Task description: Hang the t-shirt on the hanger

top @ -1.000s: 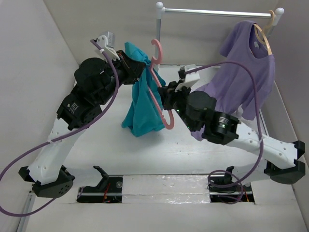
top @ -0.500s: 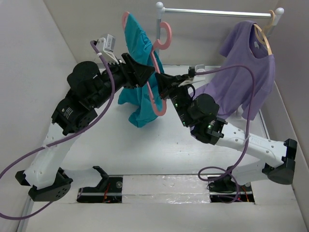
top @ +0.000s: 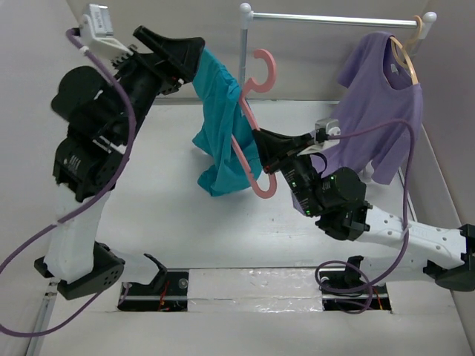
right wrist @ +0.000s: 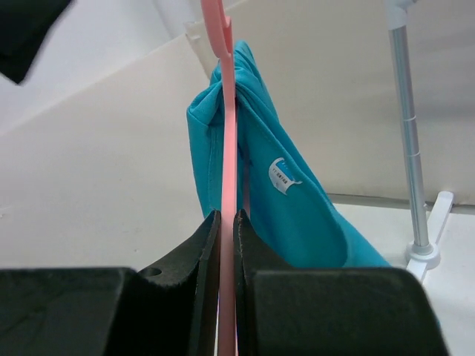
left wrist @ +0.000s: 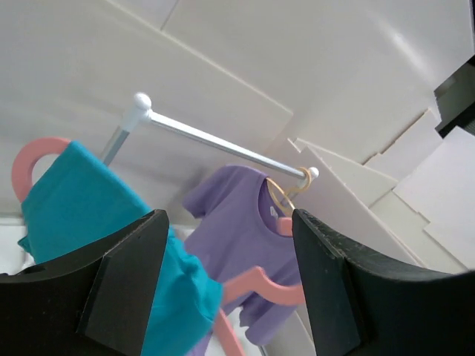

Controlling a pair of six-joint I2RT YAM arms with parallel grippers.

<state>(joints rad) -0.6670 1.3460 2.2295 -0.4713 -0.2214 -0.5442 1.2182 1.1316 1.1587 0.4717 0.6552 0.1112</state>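
Observation:
The teal t-shirt hangs draped over one side of the pink hanger, held up above the table. My right gripper is shut on the hanger's thin pink bar, with the t-shirt hanging just beyond its fingers. My left gripper is raised high at the t-shirt's upper end and stands open. In the left wrist view the left gripper holds nothing. The t-shirt lies beside its left finger and the hanger shows through the gap.
A lilac t-shirt on a wooden hanger hangs from the metal rack bar at the back right. The rack's upright pole stands just behind the pink hanger's hook. White walls close in the table.
The left gripper has opened and let go of the t-shirt, and its arm has risen up and to the left. The right gripper still holds the hanger.

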